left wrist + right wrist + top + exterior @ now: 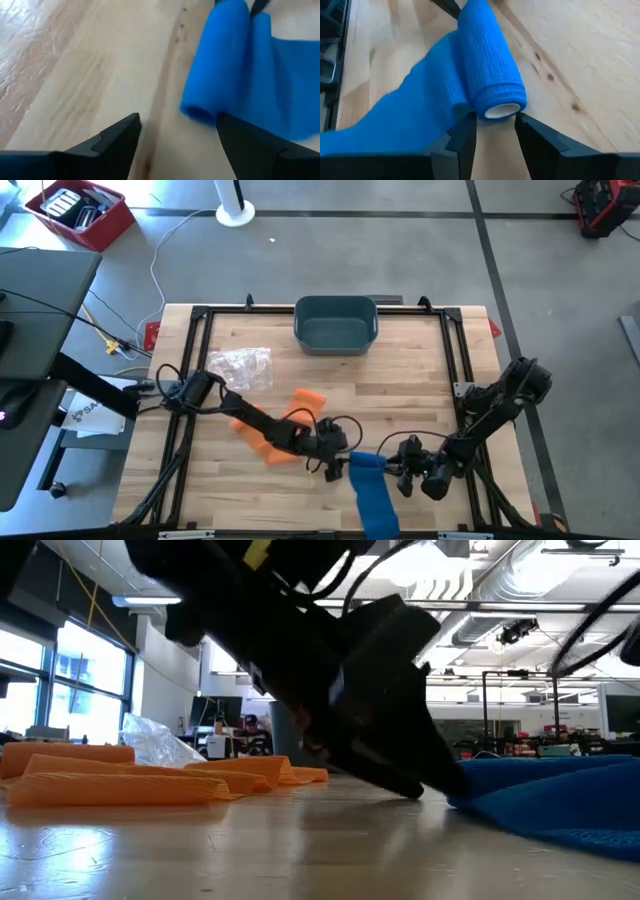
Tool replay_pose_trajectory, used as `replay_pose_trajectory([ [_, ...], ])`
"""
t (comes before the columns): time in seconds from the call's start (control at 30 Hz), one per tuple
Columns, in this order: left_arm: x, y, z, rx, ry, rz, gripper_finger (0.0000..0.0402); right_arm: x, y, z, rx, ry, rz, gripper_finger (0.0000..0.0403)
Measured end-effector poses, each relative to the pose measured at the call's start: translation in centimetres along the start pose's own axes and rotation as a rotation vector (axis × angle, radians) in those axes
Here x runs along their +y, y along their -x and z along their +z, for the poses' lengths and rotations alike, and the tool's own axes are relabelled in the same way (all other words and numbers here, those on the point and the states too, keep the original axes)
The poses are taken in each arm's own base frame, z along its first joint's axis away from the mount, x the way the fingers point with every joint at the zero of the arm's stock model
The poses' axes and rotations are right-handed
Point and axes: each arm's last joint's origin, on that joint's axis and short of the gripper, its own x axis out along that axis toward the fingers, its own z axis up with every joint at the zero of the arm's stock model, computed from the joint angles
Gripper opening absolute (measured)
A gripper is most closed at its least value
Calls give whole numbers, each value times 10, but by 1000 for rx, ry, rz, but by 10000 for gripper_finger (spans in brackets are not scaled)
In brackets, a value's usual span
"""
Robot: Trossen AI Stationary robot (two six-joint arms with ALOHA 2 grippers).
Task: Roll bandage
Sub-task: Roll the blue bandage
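Note:
A blue bandage lies near the table's front edge. Its rolled part [365, 463] lies crosswise, and its loose tail [376, 505] runs flat along the wood to the near edge. My right gripper [495, 120] is at the roll's right end, part open. My left gripper [177, 122] is open at the roll's left end [200, 107], low over the table, one finger on each side. Whether it touches the roll does not show. In the low view the left gripper [400, 760] slants down beside the blue bandage [560, 800]. My right gripper is at the roll's right end [500, 95], the end where the white core shows, its two fingertips [468, 127] not yet closed on it. The fingers come slanting down from the table's right and lie along the roll's axis. The roll lies on the wood with the tail spread beside it.
Orange bandages [285, 425] lie left of the left gripper and a crumpled clear plastic bag [242, 368] farther back. A dark grey bin [335, 323] stands at the far edge. A black frame [195, 360] runs around the tabletop. Bare wood lies between the bin and the blue roll.

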Motion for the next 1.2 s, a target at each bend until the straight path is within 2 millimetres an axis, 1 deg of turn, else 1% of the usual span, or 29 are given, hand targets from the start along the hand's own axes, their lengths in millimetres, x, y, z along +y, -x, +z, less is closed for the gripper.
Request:
replay_pose_trajectory([
  [0.07,1,0,-2,-30,43,-23,264,-1,-3,0,-6,1,-6,133],
  [0.23,0,-3,-8,-77,110,-44,264,-1,-6,5,-38,72,-13,133],
  [0.4,-6,-3,-13,-114,134,16,264,-2,-9,9,-47,103,-17,134],
  [0.63,-6,-3,-15,-146,124,79,264,-4,-13,15,-58,157,-32,134],
  [0.77,3,-5,-11,-134,43,105,264,-5,-15,18,-42,251,-32,133],
  [0.87,9,-3,-5,-112,6,108,264,-6,-18,23,-20,243,-22,131],
  [0.97,17,4,1,-50,-23,136,264,-6,-18,29,-51,230,-32,121],
  [1.1,28,24,12,53,-44,196,264,-6,-15,50,-112,303,-59,93],
  [1.2,34,38,23,64,-27,242,264,-9,-13,66,-120,368,-65,64],
])
